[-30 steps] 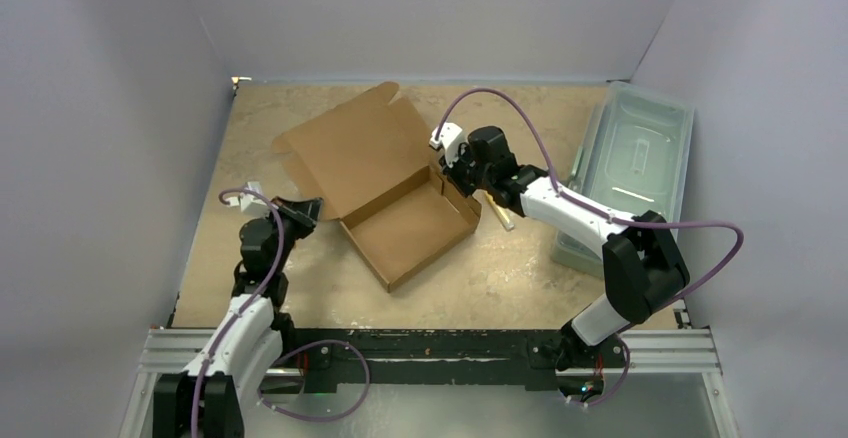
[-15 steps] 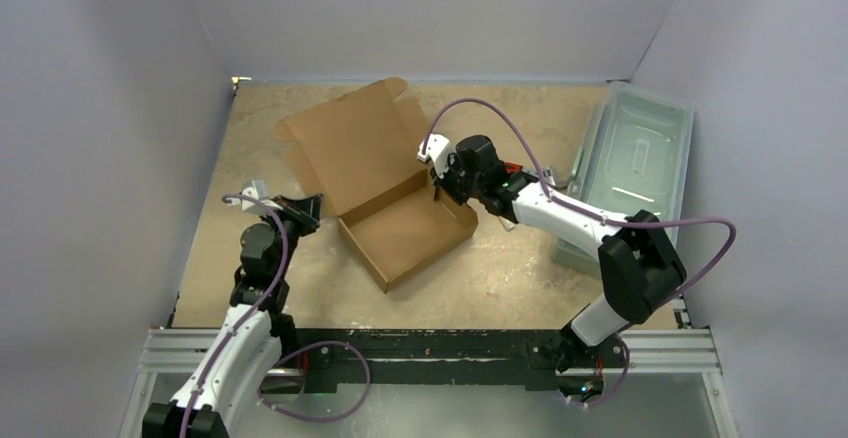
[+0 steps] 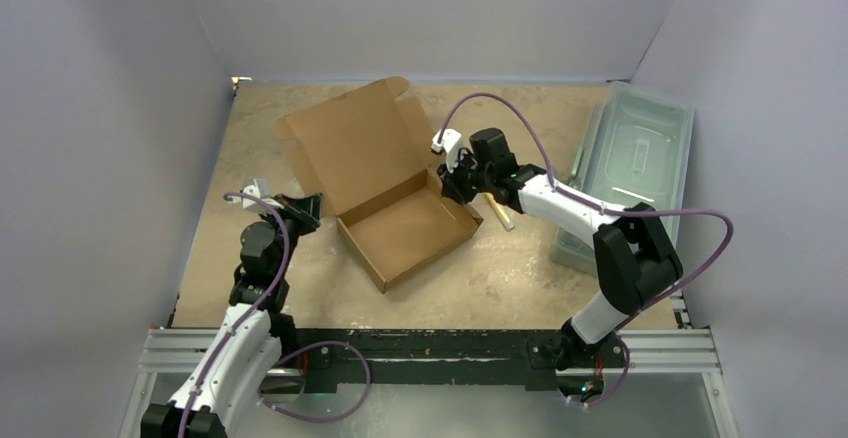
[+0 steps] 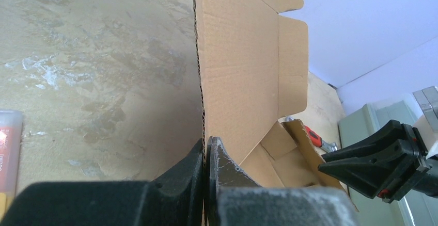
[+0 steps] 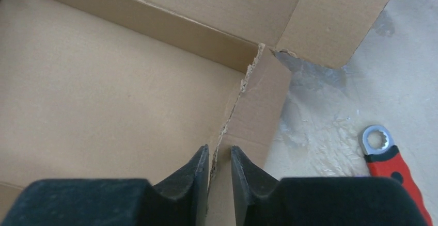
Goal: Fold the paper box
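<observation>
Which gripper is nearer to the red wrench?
Right. The right gripper straddles a wall of the paper box, the red wrench just beside it. The left gripper pinches the opposite side, across the box.

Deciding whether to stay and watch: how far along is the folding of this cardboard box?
Done: the paper box already has a tray with raised walls. In hand: the left gripper is shut on the cardboard edge at the tray's left corner, and the right gripper straddles the right side wall, jaws slightly apart. Left: the lid stands open with its flaps untucked, so it has yet to be closed.
</observation>
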Robot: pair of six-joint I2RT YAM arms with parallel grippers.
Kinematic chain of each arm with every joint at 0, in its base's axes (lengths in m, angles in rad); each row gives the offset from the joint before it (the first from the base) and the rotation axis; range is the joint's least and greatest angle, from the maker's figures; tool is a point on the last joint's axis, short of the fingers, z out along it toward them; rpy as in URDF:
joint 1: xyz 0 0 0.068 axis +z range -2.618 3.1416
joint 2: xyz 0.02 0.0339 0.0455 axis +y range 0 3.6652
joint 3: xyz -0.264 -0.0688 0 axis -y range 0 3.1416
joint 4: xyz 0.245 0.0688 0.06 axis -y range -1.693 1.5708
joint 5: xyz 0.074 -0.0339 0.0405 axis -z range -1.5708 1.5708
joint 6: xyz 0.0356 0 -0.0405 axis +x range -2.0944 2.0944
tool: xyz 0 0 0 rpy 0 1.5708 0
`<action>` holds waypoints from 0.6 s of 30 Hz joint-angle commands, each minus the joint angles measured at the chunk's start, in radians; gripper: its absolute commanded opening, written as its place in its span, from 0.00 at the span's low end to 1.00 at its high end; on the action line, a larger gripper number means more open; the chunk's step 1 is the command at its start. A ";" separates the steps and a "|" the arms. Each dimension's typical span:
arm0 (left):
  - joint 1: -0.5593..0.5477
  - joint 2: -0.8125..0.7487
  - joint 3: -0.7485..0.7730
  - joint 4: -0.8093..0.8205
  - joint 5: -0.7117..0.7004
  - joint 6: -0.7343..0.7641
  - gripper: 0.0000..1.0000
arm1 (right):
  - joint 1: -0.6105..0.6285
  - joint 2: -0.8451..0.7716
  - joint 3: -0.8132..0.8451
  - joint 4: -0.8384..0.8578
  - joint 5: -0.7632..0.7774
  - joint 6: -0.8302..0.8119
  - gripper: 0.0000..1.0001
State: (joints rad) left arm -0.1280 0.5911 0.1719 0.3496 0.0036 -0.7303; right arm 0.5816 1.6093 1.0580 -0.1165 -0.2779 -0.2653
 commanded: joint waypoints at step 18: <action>-0.019 0.032 0.091 0.021 -0.008 0.050 0.00 | -0.061 0.085 0.071 -0.091 -0.334 0.076 0.44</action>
State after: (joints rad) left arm -0.1402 0.6189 0.2012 0.3374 0.0017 -0.7120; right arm 0.5346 1.6833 1.0798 -0.1883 -0.5686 -0.2035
